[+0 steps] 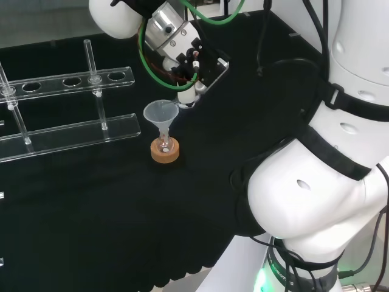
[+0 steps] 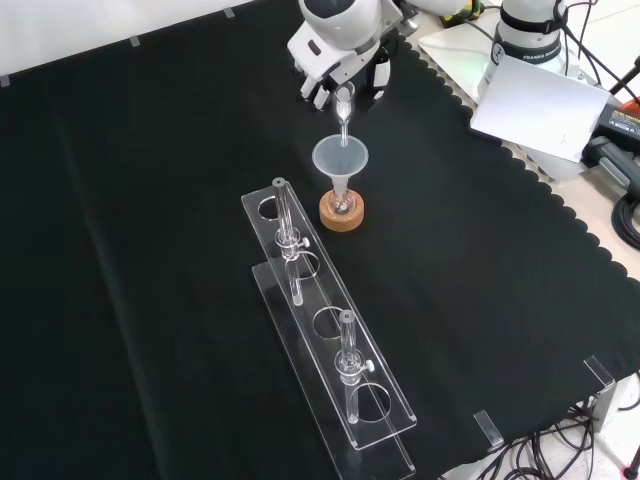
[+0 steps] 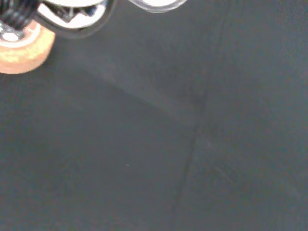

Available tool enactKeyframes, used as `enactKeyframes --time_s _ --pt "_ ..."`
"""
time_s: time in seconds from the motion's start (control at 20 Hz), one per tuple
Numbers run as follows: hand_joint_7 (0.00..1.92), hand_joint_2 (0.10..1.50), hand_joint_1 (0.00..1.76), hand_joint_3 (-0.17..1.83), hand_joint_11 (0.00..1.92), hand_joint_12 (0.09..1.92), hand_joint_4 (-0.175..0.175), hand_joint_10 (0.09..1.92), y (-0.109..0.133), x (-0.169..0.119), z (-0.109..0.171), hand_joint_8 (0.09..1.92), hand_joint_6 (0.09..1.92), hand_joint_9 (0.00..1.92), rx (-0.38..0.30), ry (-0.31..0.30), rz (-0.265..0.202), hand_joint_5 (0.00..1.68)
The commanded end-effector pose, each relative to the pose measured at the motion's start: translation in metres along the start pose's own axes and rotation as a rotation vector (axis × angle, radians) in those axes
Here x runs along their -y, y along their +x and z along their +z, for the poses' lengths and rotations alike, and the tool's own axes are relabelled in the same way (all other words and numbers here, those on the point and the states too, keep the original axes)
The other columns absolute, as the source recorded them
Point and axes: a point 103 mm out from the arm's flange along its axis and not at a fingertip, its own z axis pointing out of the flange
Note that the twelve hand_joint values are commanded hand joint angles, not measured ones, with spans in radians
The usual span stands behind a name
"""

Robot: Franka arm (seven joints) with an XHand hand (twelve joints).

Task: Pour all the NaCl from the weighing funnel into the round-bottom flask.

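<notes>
From the cork ring [image 2: 342, 211], look left in the front view: the clear rack [image 2: 330, 340] stands near. On the ring sits the round-bottom flask [image 2: 343, 200] under a plastic funnel [image 2: 341, 158]. Above, your hand [image 2: 340, 62] tips the weighing funnel [image 2: 345, 108]; the fingers are closed on it. Drift sideways and NaCl could miss.

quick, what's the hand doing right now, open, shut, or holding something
Hand: shut on the weighing funnel, tipped over the funnel in the flask.

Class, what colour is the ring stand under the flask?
Light tan cork: the ring stand shows best in the front view.
</notes>
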Motion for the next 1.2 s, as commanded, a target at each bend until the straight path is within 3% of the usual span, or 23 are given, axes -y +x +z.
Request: enactKeyframes --time_s 0.05,0.55,0.85,1.2 --pt "0.81 0.68 1.11 0.63 1.08 0.87 0.175 0.14 -0.003 0.001 -0.001 0.65 0.70 1.27 0.030 0.023 0.016 1.25" --pt "0.81 0.68 1.11 0.63 1.07 0.87 0.175 0.13 -0.003 0.001 0.000 0.65 0.70 1.27 0.031 0.042 0.025 1.25" --pt "0.81 0.68 1.11 0.63 1.07 0.87 0.175 0.13 -0.009 -0.001 0.010 0.65 0.71 1.27 -0.049 0.044 0.023 1.25" --pt "0.81 0.68 1.11 0.63 1.06 0.87 0.175 0.13 -0.020 -0.001 0.019 0.65 0.71 1.27 -0.134 -0.009 0.017 1.25"
